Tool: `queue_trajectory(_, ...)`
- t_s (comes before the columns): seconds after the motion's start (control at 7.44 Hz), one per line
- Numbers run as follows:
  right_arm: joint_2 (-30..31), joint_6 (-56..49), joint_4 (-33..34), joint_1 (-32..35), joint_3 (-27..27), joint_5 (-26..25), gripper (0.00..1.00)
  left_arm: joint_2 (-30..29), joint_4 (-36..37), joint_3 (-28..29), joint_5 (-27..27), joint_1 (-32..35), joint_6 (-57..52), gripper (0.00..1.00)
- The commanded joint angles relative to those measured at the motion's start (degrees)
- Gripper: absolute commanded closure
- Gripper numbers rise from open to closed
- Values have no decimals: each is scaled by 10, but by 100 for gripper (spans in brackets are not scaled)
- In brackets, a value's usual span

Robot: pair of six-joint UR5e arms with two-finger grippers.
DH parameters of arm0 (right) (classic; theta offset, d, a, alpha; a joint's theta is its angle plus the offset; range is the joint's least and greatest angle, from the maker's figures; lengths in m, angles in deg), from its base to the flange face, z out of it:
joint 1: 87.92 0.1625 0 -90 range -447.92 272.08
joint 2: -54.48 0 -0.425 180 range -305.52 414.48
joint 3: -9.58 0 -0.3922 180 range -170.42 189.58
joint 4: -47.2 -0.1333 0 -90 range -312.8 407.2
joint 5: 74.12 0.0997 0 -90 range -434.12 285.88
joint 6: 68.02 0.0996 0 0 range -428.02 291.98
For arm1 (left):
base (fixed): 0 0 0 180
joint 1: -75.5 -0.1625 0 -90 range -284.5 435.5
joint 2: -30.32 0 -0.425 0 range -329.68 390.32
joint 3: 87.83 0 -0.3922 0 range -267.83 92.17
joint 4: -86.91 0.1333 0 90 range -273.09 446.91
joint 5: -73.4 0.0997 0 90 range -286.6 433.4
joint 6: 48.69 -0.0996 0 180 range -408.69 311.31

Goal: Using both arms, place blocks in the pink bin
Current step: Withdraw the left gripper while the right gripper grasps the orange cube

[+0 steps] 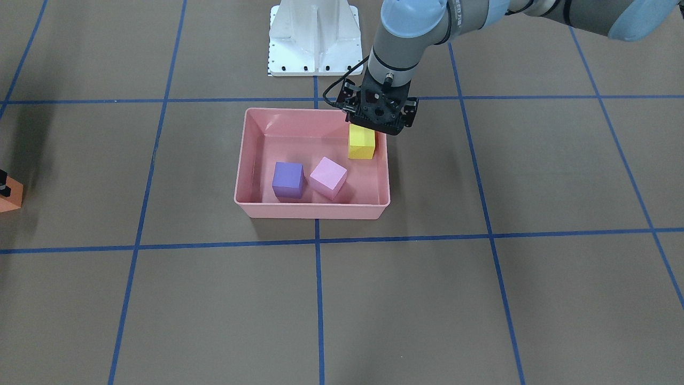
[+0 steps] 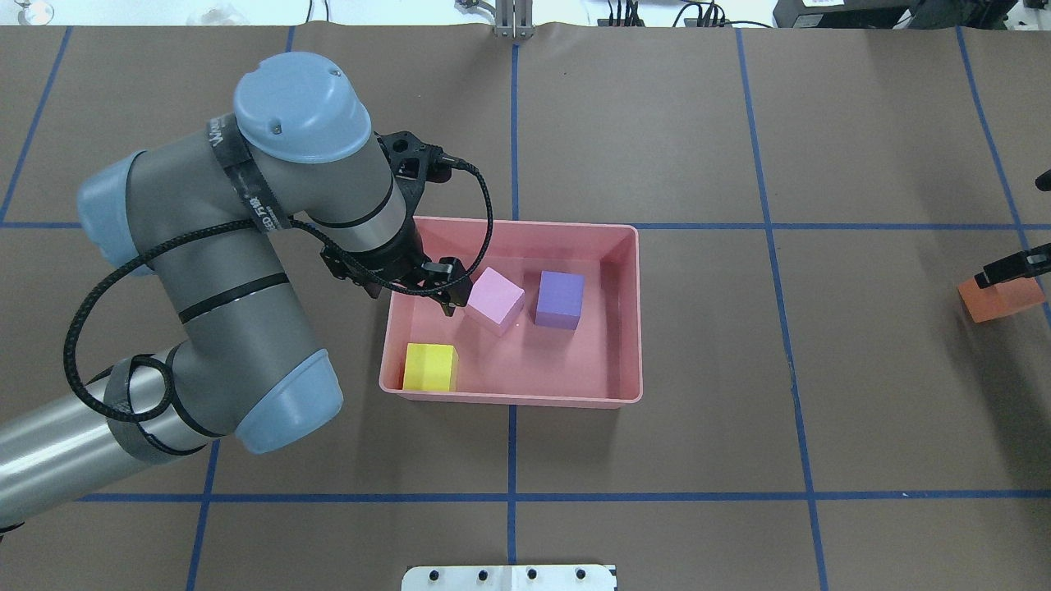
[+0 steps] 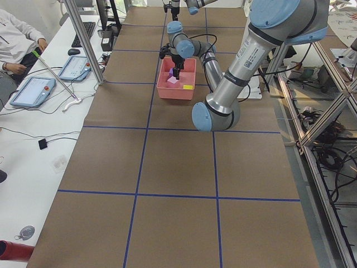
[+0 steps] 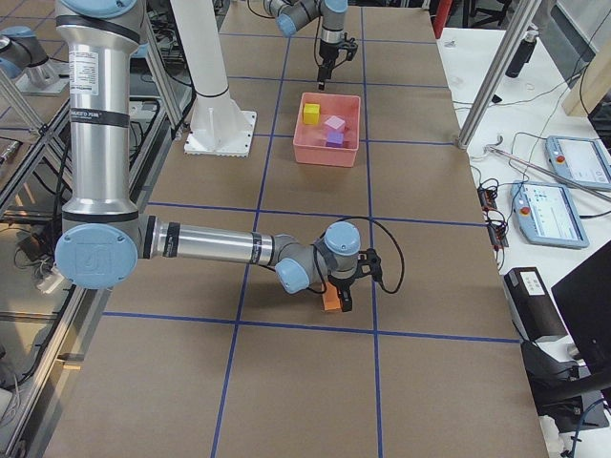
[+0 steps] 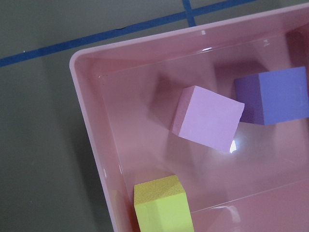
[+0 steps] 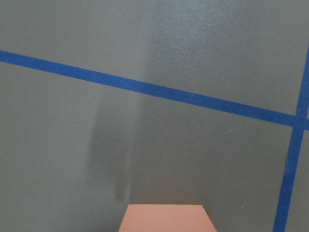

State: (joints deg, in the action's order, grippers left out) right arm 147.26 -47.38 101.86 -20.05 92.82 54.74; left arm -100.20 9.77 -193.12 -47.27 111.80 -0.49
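Note:
The pink bin (image 2: 525, 222) stands mid-table and holds the purple block (image 2: 560, 299), the light pink block (image 2: 495, 300) and the yellow block (image 2: 429, 367). My left gripper (image 1: 380, 115) hangs over the bin's corner, just above the yellow block (image 1: 362, 143). It holds nothing and looks open. The left wrist view shows the yellow block (image 5: 161, 205) lying free on the bin floor. My right gripper (image 2: 1014, 267) is far out at the table's right side, open over the orange block (image 2: 998, 297). That block also shows in the right wrist view (image 6: 166, 218).
The white metal base (image 1: 313, 37) stands behind the bin on the robot's side. Blue tape lines (image 2: 513, 123) grid the brown table. A side bench with tablets (image 3: 33, 89) and an operator runs along the far edge.

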Motion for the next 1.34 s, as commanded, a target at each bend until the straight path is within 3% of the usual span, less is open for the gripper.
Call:
queue_trajectory(0.0,1,1,0,-11,0,-8,18,0,-1,3,0,0,0,0)
queue_trajectory(0.13,0,1,0,-11,1,-8,95,1,-6,4,0,0,0,0)
queue_trajectory(0.4,-4,4,13,-11,38,-2,100,1,-13,7,1,-1,0,0)
queue_trajectory(0.54,-16,14,71,-11,80,2,100,2,-14,4,1,3,0,0)
queue_trajectory(0.81,-67,33,275,-11,211,8,100,74,-22,-63,17,23,-18,0)
queue_trajectory(0.94,-110,74,349,-11,246,15,100,128,-22,-100,12,56,-74,0)
queue_trajectory(1.21,-174,218,365,-75,273,11,100,197,-25,-113,8,128,-175,0)
